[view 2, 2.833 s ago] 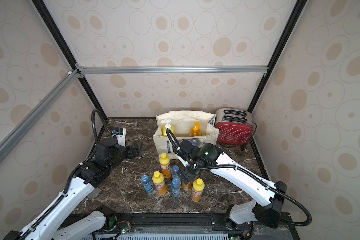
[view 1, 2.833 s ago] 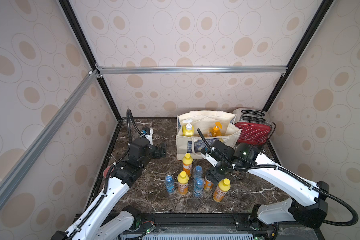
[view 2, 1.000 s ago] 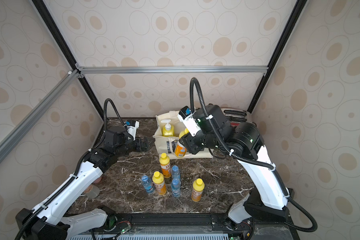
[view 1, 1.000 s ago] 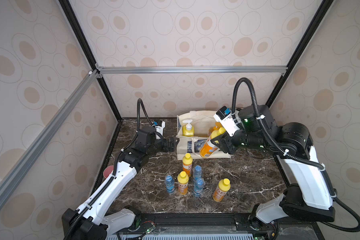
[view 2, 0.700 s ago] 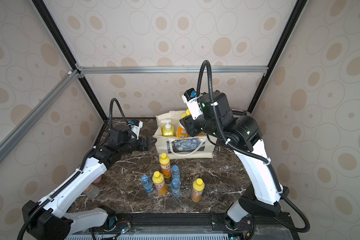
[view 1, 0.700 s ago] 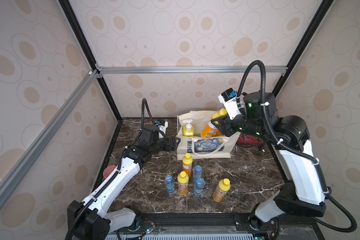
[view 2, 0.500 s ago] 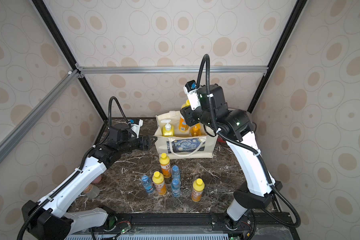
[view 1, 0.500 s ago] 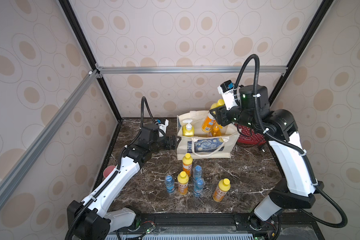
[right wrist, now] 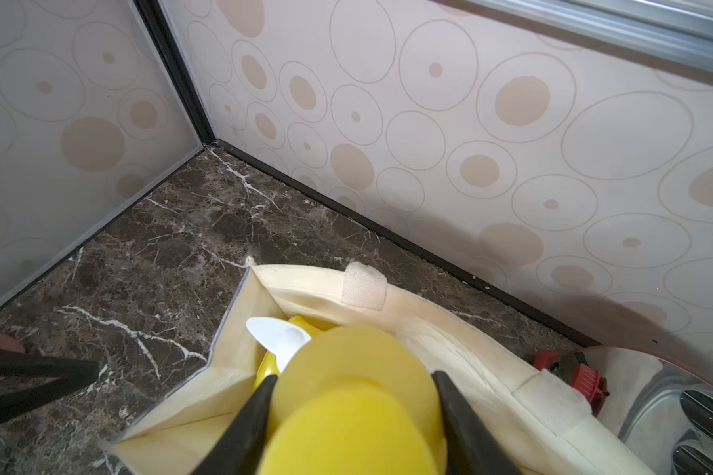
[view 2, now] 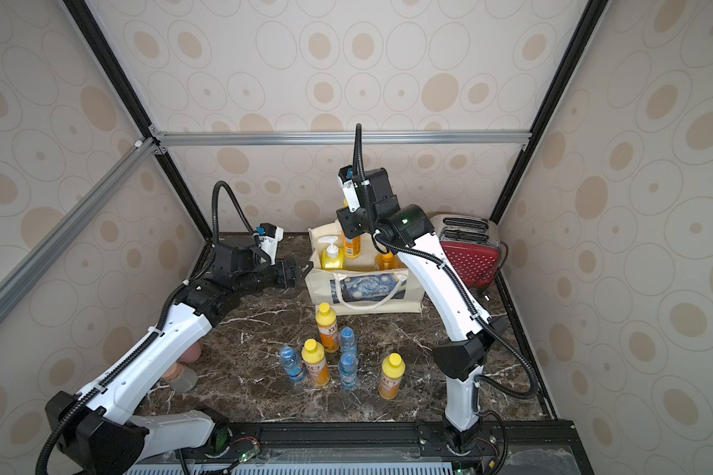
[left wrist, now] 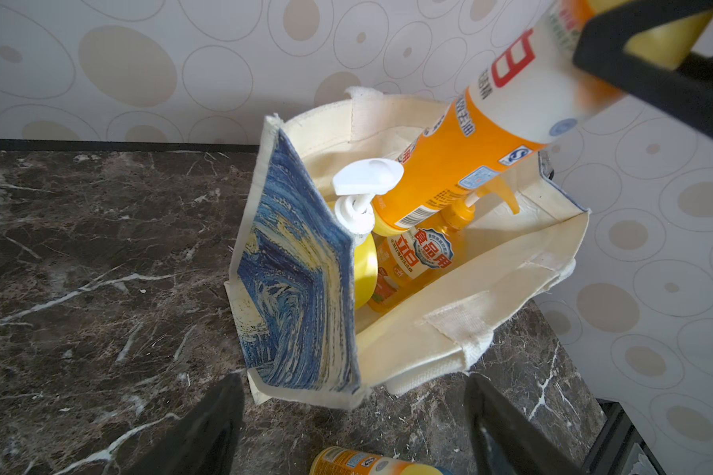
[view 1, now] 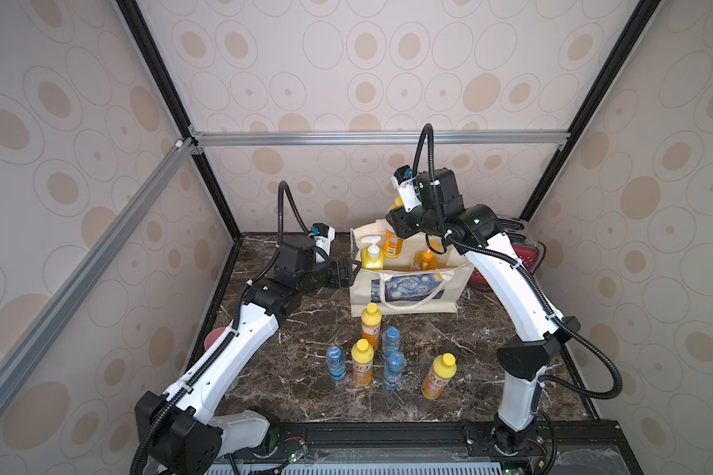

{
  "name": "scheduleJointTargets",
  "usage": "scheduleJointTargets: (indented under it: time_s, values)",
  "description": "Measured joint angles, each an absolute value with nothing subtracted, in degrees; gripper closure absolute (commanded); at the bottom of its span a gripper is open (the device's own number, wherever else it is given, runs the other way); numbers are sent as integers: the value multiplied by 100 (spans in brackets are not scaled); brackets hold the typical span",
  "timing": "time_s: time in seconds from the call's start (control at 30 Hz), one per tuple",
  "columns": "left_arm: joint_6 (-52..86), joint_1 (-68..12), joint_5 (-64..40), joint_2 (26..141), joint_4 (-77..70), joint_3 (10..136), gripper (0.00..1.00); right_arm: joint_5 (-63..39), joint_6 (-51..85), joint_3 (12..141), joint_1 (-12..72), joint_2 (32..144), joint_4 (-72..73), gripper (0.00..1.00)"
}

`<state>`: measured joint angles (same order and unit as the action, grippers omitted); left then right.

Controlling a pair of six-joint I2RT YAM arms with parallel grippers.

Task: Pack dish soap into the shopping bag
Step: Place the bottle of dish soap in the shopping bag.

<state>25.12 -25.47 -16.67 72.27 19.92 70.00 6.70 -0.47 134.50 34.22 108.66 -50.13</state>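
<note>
The right gripper pinches a small orange dish soap bottle at its yellow cap end. It holds the bottle nearly upright, with the base at the open mouth of the shopping bag. The bag stands near the back edge of the marble surface. The left gripper is just beside the bag's left end, its fingers spread with nothing between them.

Only the left wrist view makes the labels readable. The held bottle has a large red "白" and a barcode by its base. The amber bottle, beside the yellow pump bottle, has "食品用" in red. The bag's end panel is coarse canvas with blue and yellow swirls. The right wrist view shows mostly the round yellow cap between two black fingers.

Only the top views show three more small orange bottles and three blue-capped water bottles, all standing toward the front edge. They also show a red dotted toaster in the back right corner.
</note>
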Motion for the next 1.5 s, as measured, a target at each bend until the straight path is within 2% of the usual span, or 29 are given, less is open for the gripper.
scheduleJointTargets:
  time_s: [0.4, 1.23, 1.4, 1.5]
  values:
    - [2585, -2550, -1693, 7697, 1973, 7188, 23, 565, 196, 11898, 3140, 10866, -4082, 82]
    - [2591, -2552, -1815, 7706, 1979, 7194, 32, 558, 611, 10707, 3072, 11255, -3022, 83]
    - [2593, -2552, -1846, 7708, 1977, 7194, 32, 578, 692, 10444, 3055, 11255, -2847, 80]
    - [2593, -2554, -1863, 7708, 1977, 7194, 32, 572, 746, 10390, 3033, 11288, -2847, 74]
